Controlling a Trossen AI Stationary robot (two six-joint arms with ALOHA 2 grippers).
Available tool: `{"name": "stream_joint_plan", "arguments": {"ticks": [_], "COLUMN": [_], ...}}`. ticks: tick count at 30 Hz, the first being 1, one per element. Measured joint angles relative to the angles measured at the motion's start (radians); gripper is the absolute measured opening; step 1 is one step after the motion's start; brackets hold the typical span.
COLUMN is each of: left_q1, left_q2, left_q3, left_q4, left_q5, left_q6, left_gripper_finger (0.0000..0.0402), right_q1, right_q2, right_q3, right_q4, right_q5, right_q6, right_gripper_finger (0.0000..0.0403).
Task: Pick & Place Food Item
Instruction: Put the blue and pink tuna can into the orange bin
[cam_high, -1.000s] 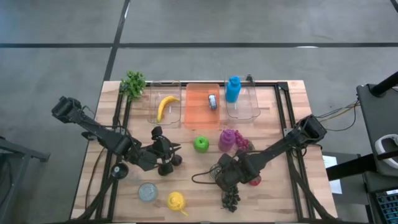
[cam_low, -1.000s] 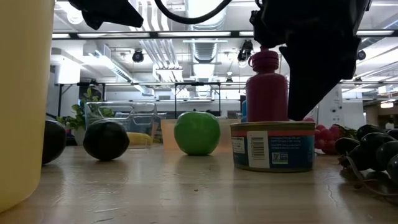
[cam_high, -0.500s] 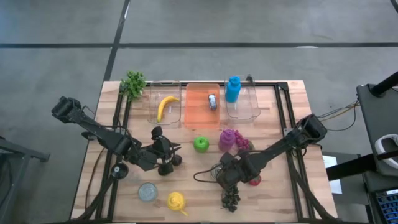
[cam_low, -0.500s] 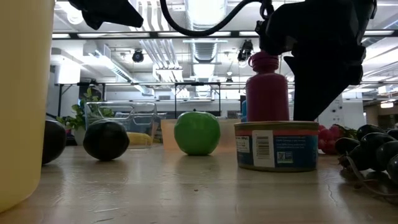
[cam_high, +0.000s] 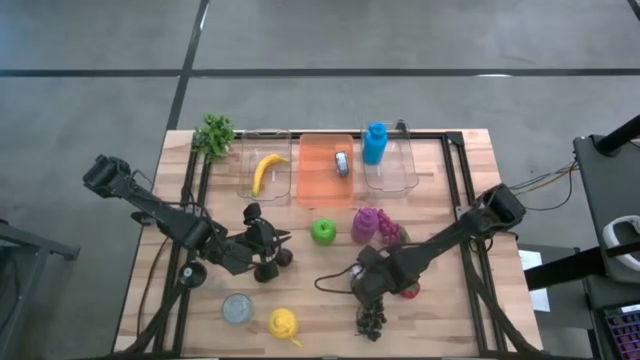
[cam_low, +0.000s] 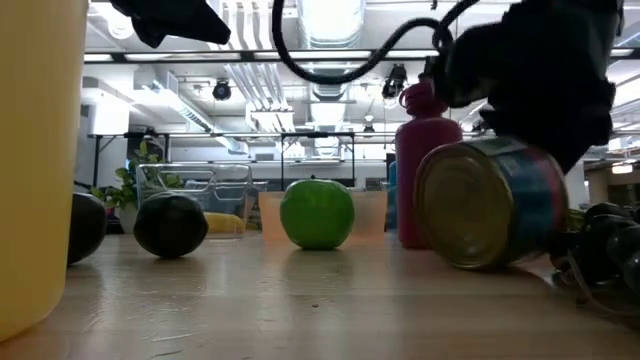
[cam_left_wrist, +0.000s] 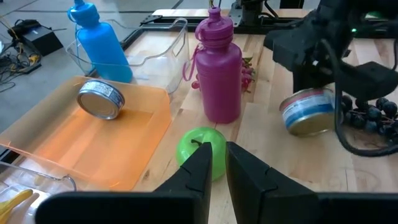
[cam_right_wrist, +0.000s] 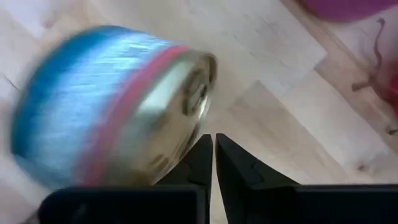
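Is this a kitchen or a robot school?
More like a robot lab or workshop, probably. Two robot arms work at a wooden table on a metal frame, with a green apple and a tin can to practise on. Behind are bare ceiling pipes and lights.

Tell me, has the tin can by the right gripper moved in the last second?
Yes. The tin can stood upright before the magenta bottle; now it is tipped on its side.

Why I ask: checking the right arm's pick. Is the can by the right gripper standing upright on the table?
No, in the low view the can is tipped, its round end facing out.
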Motion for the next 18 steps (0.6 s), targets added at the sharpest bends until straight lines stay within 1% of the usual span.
{"name": "stream_joint_plan", "arguments": {"ticks": [8, 18], "left_q1": [0.0, 0.0], "left_q2": [0.0, 0.0], "left_q3": [0.0, 0.0], "left_q4": [0.0, 0.0], "left_q5": [0.0, 0.0], "left_q6": [0.0, 0.0], "left_gripper_finger": [0.0047, 0.0047], "right_q1": [0.0, 0.0], "right_q2": [0.002, -0.023], "right_q3": [-0.031, -0.028], "right_q4": [-0.008, -0.024], "right_q5": [0.009, 0.046], "right_q6": [0.011, 0.006], "right_gripper_finger": [0.0008, 0.0008]}}
